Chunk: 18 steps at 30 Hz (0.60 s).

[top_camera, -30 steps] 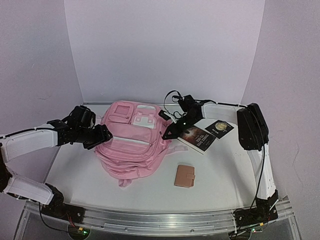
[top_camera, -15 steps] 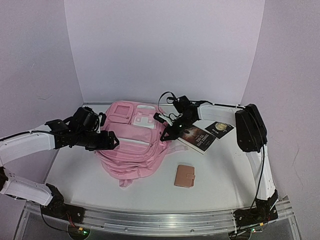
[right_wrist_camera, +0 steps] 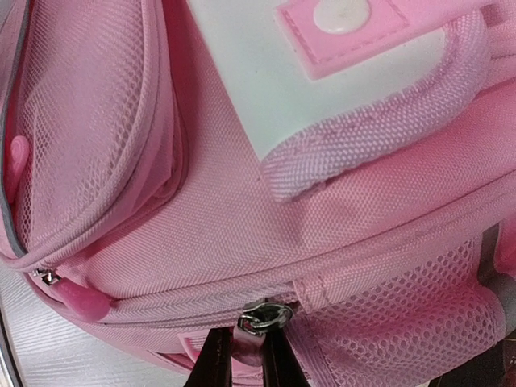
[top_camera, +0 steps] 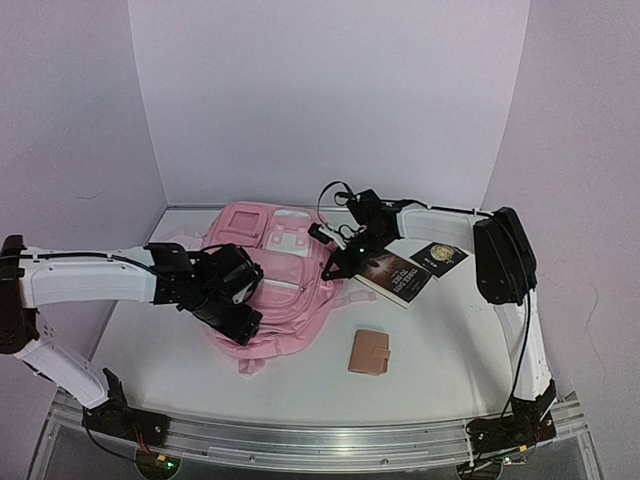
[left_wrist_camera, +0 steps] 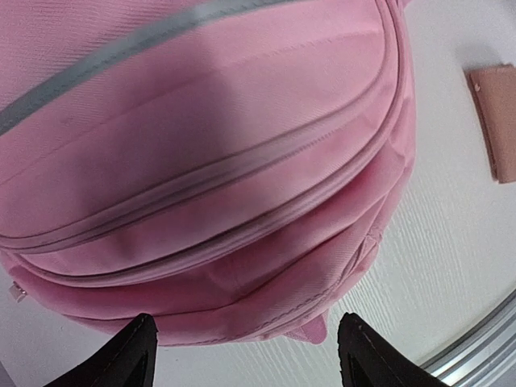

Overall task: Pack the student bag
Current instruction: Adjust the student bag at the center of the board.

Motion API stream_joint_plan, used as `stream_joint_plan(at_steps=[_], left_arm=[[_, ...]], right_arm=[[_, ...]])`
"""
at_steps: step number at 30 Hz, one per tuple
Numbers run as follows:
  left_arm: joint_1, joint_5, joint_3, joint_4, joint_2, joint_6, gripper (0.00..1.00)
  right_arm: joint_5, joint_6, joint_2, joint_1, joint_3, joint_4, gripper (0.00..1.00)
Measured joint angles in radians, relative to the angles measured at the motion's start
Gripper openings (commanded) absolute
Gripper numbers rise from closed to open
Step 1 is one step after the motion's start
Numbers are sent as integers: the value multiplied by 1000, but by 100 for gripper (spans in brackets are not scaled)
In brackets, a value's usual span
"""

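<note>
Student bag [top_camera: 290,310], a large soft pink fabric backpack with a grey-white stripe, lies flat on the white worktop [top_camera: 450,360], left of centre, and packing looks barely begun. On its left side, the left gripper [left_wrist_camera: 246,355] hangs over the bag's rounded near end with its jaws spread wide and nothing between them. The long zips below it look closed. At the bag's right edge, the right gripper [right_wrist_camera: 242,359] is pinched down to a slit on the metal zip pull [right_wrist_camera: 262,316], which I take as the start of opening a compartment. Right of the bag lie a dark-covered paperback book [top_camera: 395,275] and a black booklet with a gold emblem [top_camera: 440,257]. Nearer the arms is a small tan snap-closure wallet [top_camera: 370,352]. All three are outside the bag, so everything remains to be loaded. The bag's inside is nowhere visible. The left arm covers part of its front from above, and the right wrist view crops the fingers, so how firmly the pull is caught is unclear.
</note>
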Motion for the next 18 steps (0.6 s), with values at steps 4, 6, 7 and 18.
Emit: stream_joint_plan(at_steps=[4,6,7,18], left_arm=[[-26,-8,15,-19,59,44,75],[-26,-7,15,-22,64,65,73],[-26,-6,15,-20,64,75,71],[-32,-37,15,74,155,104,68]], right_arm=[[0,17,-4,0,-5,-1,0],[0,22,-4,1,-6,-1,0],[0,24,-5,1,-8,0,0],[17,28,-38,22,-57,3,0]])
